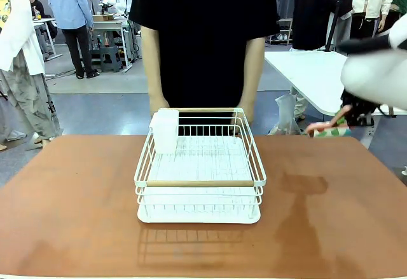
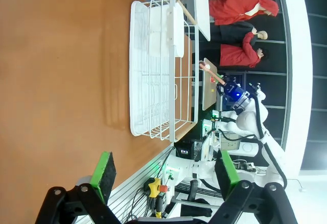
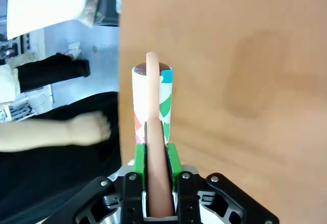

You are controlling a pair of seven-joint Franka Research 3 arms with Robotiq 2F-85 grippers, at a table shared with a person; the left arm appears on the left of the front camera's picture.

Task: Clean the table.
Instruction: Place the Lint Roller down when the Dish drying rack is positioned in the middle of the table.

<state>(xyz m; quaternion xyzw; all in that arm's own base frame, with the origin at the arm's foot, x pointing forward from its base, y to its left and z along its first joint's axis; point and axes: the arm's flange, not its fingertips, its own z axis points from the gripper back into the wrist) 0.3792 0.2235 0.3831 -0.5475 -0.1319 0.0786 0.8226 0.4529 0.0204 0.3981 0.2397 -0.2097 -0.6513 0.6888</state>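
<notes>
The reddish-brown table [image 1: 76, 215] carries a white wire dish rack [image 1: 199, 183] at its middle. My right gripper [image 1: 351, 108] hangs above the far right corner, shut on the salmon-pink handle of a cleaning tool [image 1: 329, 129] with a green, red and white patterned head. In the right wrist view the handle [image 3: 153, 132] runs between the green pads [image 3: 173, 157], and the patterned head [image 3: 164, 104] sits over the table's [image 3: 245, 55] edge. Near the table's [image 2: 61, 55] front edge, my left gripper [image 2: 164, 175] is open with nothing between its fingers.
A person stands at the far edge behind the rack [image 2: 153, 71], with both hands [image 3: 87, 129] near it. A white box [image 1: 165, 129] hangs on the rack's far left corner. A darker patch [image 1: 305, 190] lies right of the rack. A white table [image 1: 311, 69] stands behind.
</notes>
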